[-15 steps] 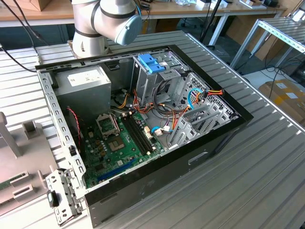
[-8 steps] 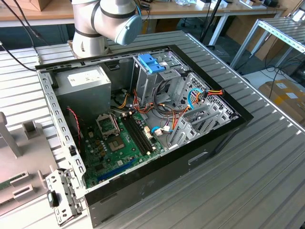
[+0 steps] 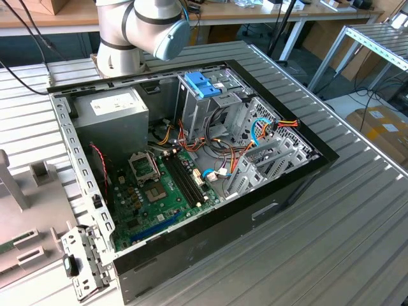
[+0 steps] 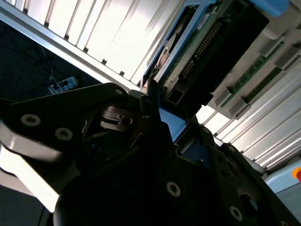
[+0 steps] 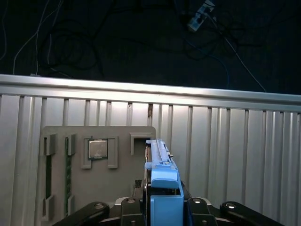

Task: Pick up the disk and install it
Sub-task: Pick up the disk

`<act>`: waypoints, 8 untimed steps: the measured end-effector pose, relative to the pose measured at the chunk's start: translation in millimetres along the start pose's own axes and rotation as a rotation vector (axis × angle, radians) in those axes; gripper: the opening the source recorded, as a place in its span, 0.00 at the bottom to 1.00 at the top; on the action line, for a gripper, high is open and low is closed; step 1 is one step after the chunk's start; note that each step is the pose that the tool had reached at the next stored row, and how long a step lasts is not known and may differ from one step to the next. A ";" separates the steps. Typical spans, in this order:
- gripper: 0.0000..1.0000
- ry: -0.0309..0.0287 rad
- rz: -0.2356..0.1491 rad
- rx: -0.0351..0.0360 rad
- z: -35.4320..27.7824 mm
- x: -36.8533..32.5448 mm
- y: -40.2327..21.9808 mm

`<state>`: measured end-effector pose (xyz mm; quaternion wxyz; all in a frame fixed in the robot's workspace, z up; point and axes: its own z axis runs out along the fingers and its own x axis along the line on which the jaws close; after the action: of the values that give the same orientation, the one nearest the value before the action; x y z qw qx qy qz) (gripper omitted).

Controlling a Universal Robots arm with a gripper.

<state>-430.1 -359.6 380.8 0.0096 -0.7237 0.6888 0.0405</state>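
Observation:
The disk [image 5: 158, 155] stands on edge between my gripper's black fingers [image 5: 195, 205], its blue plastic rail [image 5: 164, 188] facing the camera in the first wrist view. My gripper [image 5: 164, 207] is shut on it, high above the table by the grey parts tray [image 5: 122, 183]. In the second wrist view the disk's [image 4: 207, 37] green circuit-board side and metal body show past the dark gripper [image 4: 157, 120]. In the exterior view the open computer case [image 3: 191, 159] lies on the slatted table, and the arm's base [image 3: 137, 32] stands behind it.
The grey tray holds a processor chip [image 5: 99, 149] and a memory stick [image 5: 67, 174]. Inside the case are a drive cage with a blue latch [image 3: 201, 83], a grey power supply [image 3: 118, 108], a motherboard [image 3: 159, 188] and loose cables [image 3: 268, 131]. The table's edge rail [image 5: 150, 89] runs beyond the tray.

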 end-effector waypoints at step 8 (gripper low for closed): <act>0.37 -0.0060 0.000 0.0003 -7.7 -0.6 0.3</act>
<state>-430.1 -359.6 388.5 0.0118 -0.7237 0.6887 0.0426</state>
